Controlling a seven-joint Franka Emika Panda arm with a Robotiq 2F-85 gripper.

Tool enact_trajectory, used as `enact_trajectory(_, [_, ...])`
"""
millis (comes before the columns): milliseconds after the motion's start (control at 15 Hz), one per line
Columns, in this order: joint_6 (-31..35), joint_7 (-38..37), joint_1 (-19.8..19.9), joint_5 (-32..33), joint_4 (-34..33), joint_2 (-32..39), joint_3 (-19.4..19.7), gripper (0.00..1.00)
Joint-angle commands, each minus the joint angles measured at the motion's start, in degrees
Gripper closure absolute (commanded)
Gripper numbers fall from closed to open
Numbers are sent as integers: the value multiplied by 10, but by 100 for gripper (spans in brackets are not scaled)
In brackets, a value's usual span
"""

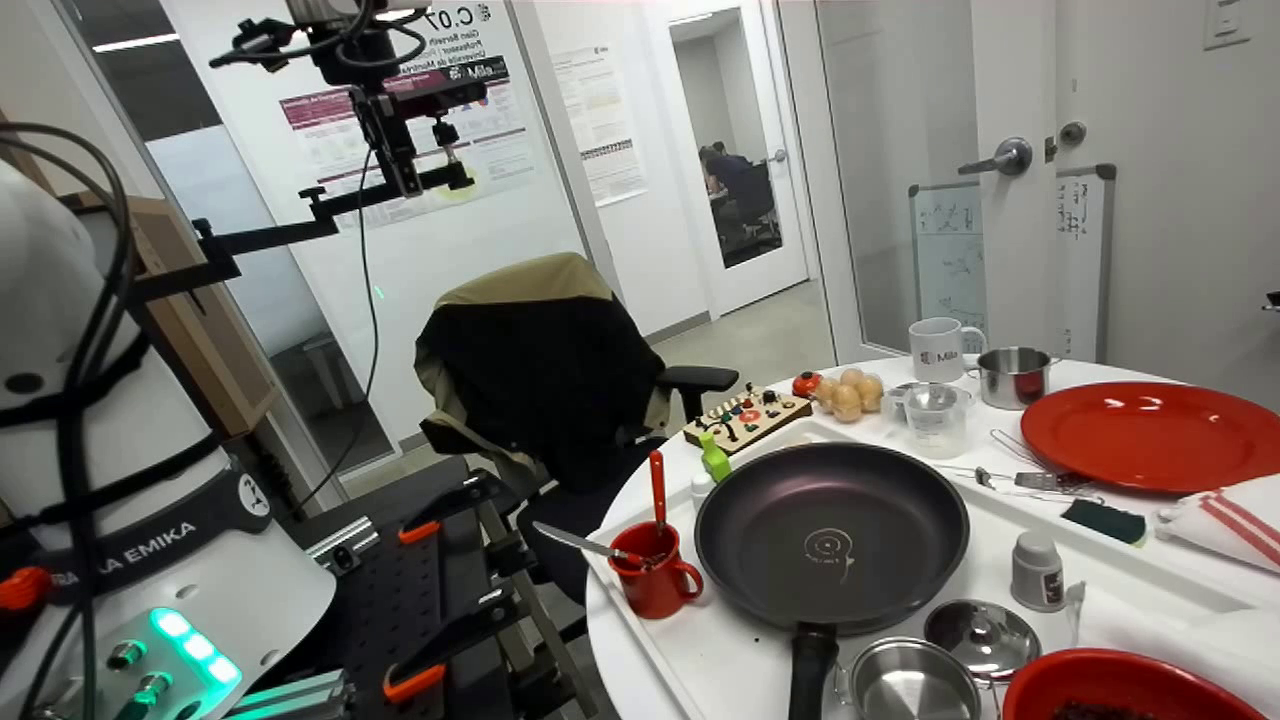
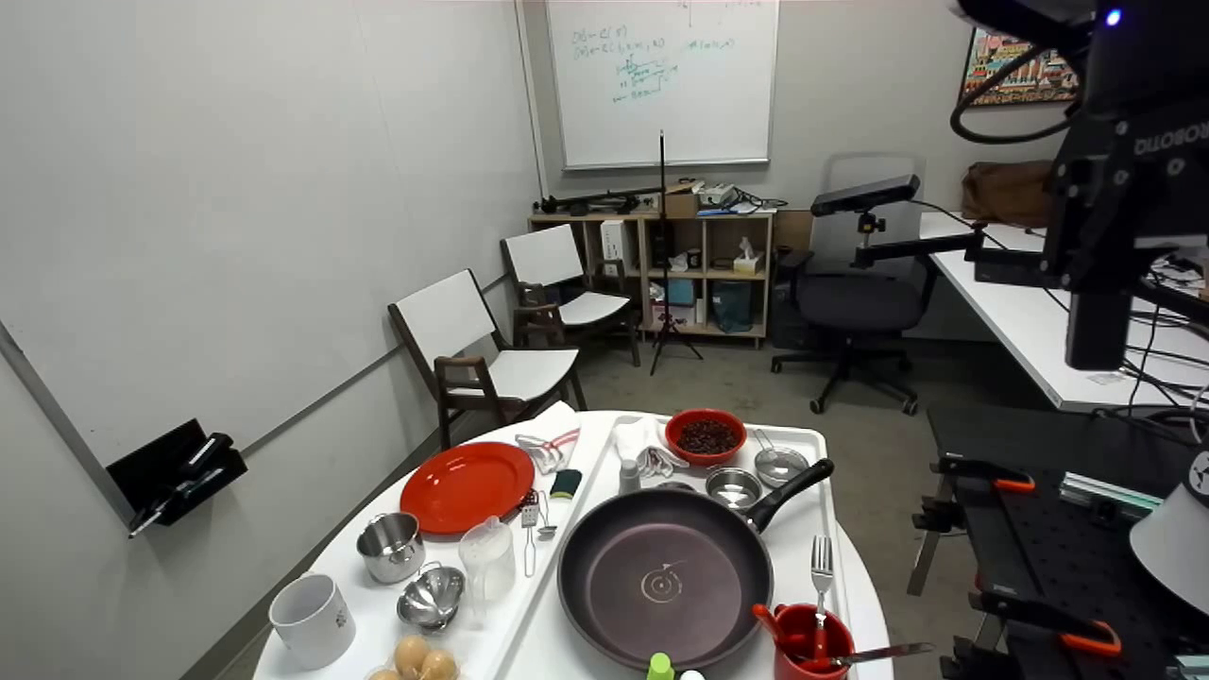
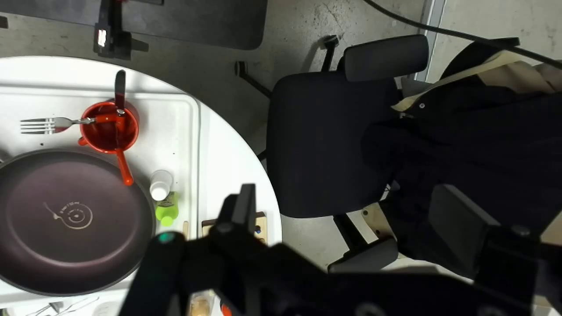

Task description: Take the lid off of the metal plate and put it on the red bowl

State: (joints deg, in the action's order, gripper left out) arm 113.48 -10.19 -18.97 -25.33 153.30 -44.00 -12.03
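Observation:
A shiny metal lid with a knob [image 1: 983, 638] lies on the white tray beside a small metal pot [image 1: 913, 685]; I cannot tell what is under the lid. In an exterior view the lid [image 2: 675, 485] is mostly hidden behind the pan, and the pot [image 2: 734, 488] sits near the pan handle. The red bowl [image 2: 706, 436], holding dark beans, stands next to them and is cut off at the frame edge in an exterior view [image 1: 1120, 690]. My gripper [image 3: 347, 197] is open and empty, high up and away from the lid and bowl, also visible in an exterior view [image 2: 1096, 335].
A large black pan [image 1: 832, 540] fills the tray's middle. A red mug with cutlery [image 1: 655, 580] stands beside it. A grey bottle [image 1: 1037, 570] is near the lid; a sieve [image 2: 780, 467] is near the pot. A red plate [image 2: 468, 486] lies beyond the tray. A chair [image 3: 329, 145] is below my gripper.

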Motion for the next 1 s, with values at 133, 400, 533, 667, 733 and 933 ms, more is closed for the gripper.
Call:
enact_trajectory(133, [-5, 14, 22, 4, 3, 9, 6, 0])
enact_trajectory(400, [0, 25, 57, 17, 20, 20, 27, 0])
enact_trajectory(533, [3, 32, 83, 35, 32, 27, 39, 0])
enact_trajectory(667, [8, 33, 114, 68, 45, 35, 48, 0])
enact_trajectory(733, [11, 32, 132, 88, 52, 38, 54, 0])
enact_trajectory(933, [23, 29, 188, 165, 56, 61, 72, 0])
